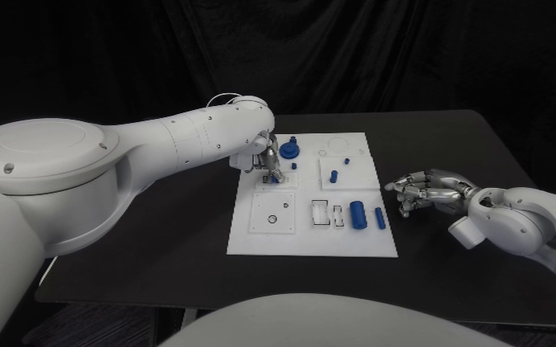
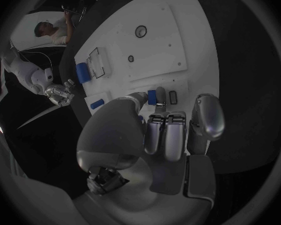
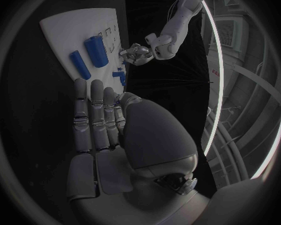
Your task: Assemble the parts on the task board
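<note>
On the head view's left, the left hand (image 1: 267,162) sits over the upper-left part of the flat white rectangular task board (image 1: 261,238), which lies mid-bench on the black bench (image 1: 162,226). In the left wrist view its fingers (image 2: 167,135) curl down toward the board, and a small blue block-shaped part (image 2: 152,96) shows right at the fingertips, beside a small dark-rimmed slot (image 2: 173,97). It's actually pinched, not just touched.

Moving right across the board in the head view: a round blue knob-like part (image 1: 288,151) stands near the top edge, just beside the left hand. A short blue peg (image 1: 333,176) stands upright in the upper-right panel, w/ a smaller blue stub (image 1: 346,160) just above it. Lower down, the lower-left panel has a small dark ring (image 1: 271,219). Right of that come rectangular cut-outs (image 1: 320,213), then a thick blue cylinder (image 1: 359,214) lying flat, and a thinner blue rod (image 1: 379,218) lying beside it near the board's right edge, apart from each other.

Off the board's right edge, the right hand (image 1: 427,191) hovers above the bench, near the board but not touching it. Its fingers (image 3: 93,120) lie fairly straight and close together, pointing at the board; nothing is in them, so they're released. The right wrist view shows the cylinder and rod ahead of the fingertips, w/ the left hand further beyond.
</note>
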Available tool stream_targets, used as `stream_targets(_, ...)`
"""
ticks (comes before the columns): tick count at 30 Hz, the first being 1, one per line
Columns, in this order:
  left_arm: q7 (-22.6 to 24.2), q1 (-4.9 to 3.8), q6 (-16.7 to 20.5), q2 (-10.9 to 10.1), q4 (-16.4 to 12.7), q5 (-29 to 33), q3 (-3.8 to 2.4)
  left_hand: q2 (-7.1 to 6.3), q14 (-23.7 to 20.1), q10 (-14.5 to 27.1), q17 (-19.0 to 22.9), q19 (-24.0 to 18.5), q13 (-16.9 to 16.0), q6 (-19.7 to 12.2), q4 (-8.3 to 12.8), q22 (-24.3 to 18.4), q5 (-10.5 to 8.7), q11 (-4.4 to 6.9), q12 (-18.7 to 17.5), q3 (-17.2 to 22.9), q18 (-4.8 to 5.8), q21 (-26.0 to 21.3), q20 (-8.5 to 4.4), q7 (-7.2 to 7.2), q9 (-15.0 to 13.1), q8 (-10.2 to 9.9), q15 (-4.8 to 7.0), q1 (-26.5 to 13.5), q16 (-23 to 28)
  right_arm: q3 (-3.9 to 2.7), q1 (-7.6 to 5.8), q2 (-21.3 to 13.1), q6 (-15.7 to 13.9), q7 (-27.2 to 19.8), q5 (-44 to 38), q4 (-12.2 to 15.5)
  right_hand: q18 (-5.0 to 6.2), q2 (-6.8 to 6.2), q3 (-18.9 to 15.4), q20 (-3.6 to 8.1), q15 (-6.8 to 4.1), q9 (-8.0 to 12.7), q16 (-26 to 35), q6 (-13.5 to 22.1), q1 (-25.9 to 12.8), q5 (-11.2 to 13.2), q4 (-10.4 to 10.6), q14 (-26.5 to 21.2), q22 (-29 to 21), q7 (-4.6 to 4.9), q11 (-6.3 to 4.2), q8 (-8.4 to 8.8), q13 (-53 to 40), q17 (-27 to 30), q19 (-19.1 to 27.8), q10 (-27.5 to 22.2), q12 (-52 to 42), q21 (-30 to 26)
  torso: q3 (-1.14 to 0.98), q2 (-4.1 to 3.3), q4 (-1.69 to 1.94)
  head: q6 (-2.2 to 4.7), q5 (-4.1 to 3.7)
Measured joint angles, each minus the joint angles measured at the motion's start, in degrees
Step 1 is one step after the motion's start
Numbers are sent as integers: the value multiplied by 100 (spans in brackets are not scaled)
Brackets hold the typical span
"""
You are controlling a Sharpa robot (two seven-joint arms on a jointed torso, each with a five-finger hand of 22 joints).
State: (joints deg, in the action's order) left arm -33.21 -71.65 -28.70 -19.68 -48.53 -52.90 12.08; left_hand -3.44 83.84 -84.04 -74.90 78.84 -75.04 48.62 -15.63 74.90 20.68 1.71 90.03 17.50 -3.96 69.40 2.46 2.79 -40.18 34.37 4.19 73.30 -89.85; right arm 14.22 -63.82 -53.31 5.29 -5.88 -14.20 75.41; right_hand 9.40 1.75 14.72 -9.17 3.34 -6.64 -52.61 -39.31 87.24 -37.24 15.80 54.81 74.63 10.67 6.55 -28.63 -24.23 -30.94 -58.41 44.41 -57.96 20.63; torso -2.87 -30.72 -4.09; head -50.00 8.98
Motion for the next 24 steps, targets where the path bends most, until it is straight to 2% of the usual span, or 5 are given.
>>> stream_targets(12, -1, 33, 319, 1, 27, 5, 2, 0, 21, 8, 0, 0, 0, 0, -44, 0, -92, -33, 0, -45, 0, 0, 0, 1, 24, -45, -21, 0, 0, 0, 0, 22, 56, 29, 0, -13, 0, 23, 16, 0, 0, 0, -24, 41, 23, 0, 16, 0, 4, -1, 0, 0, 5, 0, 0, 0, 0, 0, 0, 9, 3, 0, 3)
stream_targets(15, -1, 44, 378, -1, 27, 5, 2, 0, 21, 0, 0, 0, 0, -41, -42, 0, -167, -41, 0, -74, 0, 0, 0, 38, 52, -79, -21, 0, 0, 0, 1, 26, 72, 38, 0, -17, 0, 23, 16, 0, 0, -1, -24, 41, 23, 0, 16, 0, 4, -1, 0, 0, 5, 0, 0, 0, 0, 0, 0, 9, 3, 0, 8)
stream_targets(17, -1, 46, 398, -1, 27, 7, 2, 17, 2, 16, 0, -20, 0, -66, -63, 0, -300, -65, 0, -137, 0, 0, 20, 39, 75, -120, -45, -17, 0, 0, 1, 29, 83, 44, 0, -19, 0, 23, 16, 0, 0, -1, -24, 41, 23, 0, 16, 0, 4, -1, 0, 0, 4, 0, 0, 0, 0, 0, 1, 9, 3, 0, 12)
stream_targets(20, -4, 48, 421, -3, 27, 7, 2, 71, 8, 10, 0, -50, 0, -104, -78, 0, -666, -99, 0, -335, 0, -30, 50, 40, 144, -222, -76, -128, 0, 0, 1, 34, 101, 53, 0, -22, 0, 23, 33, 0, 0, 5, -24, 41, 23, 0, -1, 0, 4, -1, 0, 0, 4, 6, 0, 0, -22, 0, 1, 9, 3, 0, 15)
stream_targets(24, -5, 56, 443, -3, 25, 6, 2, 56, 2, 1, 0, -51, 0, -103, -93, 0, -945, -165, 0, -603, 0, -53, 95, 101, 242, -355, -124, -384, 0, 0, 2, 36, 122, 61, 0, -25, 0, 23, 32, 0, 0, 5, -24, 41, 23, 0, -1, 0, 3, -1, 0, 0, 4, 6, 0, 0, -22, 0, 2, 9, 3, 0, 16)
